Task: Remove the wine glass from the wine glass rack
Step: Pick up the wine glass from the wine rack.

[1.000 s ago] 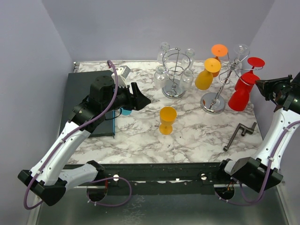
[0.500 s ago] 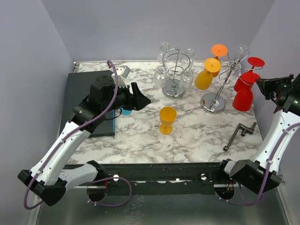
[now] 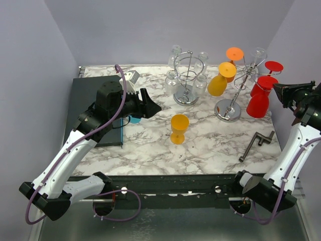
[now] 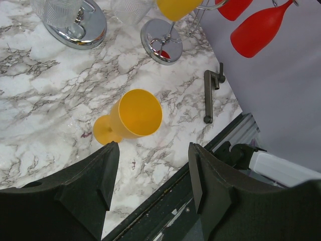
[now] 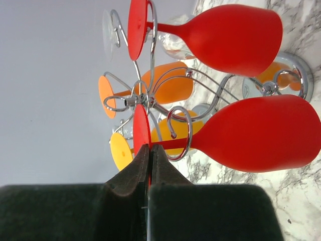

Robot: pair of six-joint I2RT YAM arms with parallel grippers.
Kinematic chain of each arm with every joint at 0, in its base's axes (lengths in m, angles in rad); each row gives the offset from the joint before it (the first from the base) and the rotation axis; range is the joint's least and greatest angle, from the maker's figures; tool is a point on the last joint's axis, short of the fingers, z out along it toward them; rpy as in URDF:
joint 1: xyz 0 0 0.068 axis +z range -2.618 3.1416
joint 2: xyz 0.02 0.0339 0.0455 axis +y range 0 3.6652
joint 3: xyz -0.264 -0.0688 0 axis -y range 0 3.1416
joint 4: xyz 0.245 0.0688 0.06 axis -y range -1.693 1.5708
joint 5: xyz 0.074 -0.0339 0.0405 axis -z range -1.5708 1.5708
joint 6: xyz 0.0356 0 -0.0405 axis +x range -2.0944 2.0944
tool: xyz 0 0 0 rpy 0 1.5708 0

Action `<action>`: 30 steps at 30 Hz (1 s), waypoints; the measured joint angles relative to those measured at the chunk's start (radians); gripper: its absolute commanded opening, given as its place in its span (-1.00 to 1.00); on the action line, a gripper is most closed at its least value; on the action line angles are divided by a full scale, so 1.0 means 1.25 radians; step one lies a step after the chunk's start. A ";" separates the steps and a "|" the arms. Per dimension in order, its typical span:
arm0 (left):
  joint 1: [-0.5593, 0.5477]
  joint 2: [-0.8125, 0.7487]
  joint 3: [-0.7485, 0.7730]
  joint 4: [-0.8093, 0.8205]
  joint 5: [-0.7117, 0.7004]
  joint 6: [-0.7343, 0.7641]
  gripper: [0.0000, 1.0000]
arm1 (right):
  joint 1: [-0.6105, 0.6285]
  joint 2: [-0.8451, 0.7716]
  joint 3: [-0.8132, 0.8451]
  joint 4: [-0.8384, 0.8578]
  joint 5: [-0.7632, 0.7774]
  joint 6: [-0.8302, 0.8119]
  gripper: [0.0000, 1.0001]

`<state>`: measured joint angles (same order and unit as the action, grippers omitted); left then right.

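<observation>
Right gripper [image 5: 149, 150]: the wrist view shows the two fingers pressed together on the rim of a red foot disc. The overhead view shows only the dark tip [image 3: 277, 90] meeting that disc.
Red wine glass [image 5: 256, 133]: hangs bowl-down on the rack, its stem passing through a chrome loop and its foot edge pinched by the right fingers. From above [image 3: 257, 104] it sits at the rack's right side.
Wine glass rack [image 3: 235, 83]: chrome stand at the table's far right. The wrist view [image 5: 135, 100] shows its hub and curled arms.
Second red glass [image 5: 225, 37]: hangs just beside the held one, with no gripper on it.
Left gripper [image 4: 150, 175]: jaws spread wide and holding nothing, above the table's middle [image 3: 153, 106].
Yellow glass [image 3: 179, 128]: stands upright on the marble table [image 3: 210, 145], apart from both racks. The left wrist view looks into its bowl [image 4: 133, 115].
Crank handle [image 4: 210, 95]: dark metal, lying near the front right edge.
Second rack [image 3: 186, 75]: holds clear glasses, left of the first.
</observation>
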<state>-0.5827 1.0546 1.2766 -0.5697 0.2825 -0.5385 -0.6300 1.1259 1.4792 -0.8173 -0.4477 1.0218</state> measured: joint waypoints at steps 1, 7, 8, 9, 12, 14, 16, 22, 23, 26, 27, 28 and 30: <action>0.000 0.000 0.000 0.000 0.000 0.000 0.27 | 0.000 -0.004 -0.002 0.000 -0.006 0.001 -0.99; 0.000 0.000 0.000 0.000 0.000 0.000 0.27 | 0.000 -0.013 -0.006 -0.001 -0.025 0.001 -0.99; 0.000 0.000 0.000 0.000 0.000 0.000 0.27 | 0.000 -0.016 -0.010 -0.001 -0.030 0.002 -0.99; 0.000 0.000 0.000 0.000 0.000 0.000 0.27 | 0.000 -0.017 -0.013 -0.001 -0.031 0.002 -0.99; 0.000 -0.003 0.000 0.000 0.000 0.000 0.27 | 0.000 -0.019 -0.036 0.018 -0.047 0.012 -0.99; 0.000 -0.005 0.000 -0.001 -0.001 0.000 0.27 | 0.000 -0.020 -0.058 0.034 -0.059 0.022 -0.99; 0.000 -0.008 0.000 -0.001 -0.001 0.000 0.27 | 0.000 -0.017 -0.071 0.045 -0.065 0.032 -0.99; 0.000 -0.012 0.000 -0.001 -0.001 0.000 0.27 | 0.000 -0.013 -0.074 0.092 -0.068 0.058 -0.99; 0.000 -0.012 0.000 -0.001 -0.001 0.000 0.27 | 0.000 -0.013 -0.074 0.098 -0.066 0.062 -0.99; 0.000 -0.012 0.000 -0.002 -0.002 0.001 0.27 | 0.000 -0.013 -0.074 0.108 -0.048 0.072 -0.99; 0.000 -0.012 0.000 -0.002 -0.002 0.001 0.27 | 0.000 -0.013 -0.074 0.110 -0.040 0.075 -0.99; 0.000 -0.012 0.000 -0.003 -0.002 0.001 0.27 | 0.000 -0.013 -0.074 0.111 -0.032 0.078 -0.99; 0.000 -0.012 0.000 -0.003 -0.002 0.001 0.27 | 0.000 -0.013 -0.074 0.112 -0.020 0.083 -0.99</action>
<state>-0.5827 1.0397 1.2766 -0.5735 0.2798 -0.5369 -0.6296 1.1095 1.3861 -0.6773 -0.4725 1.1255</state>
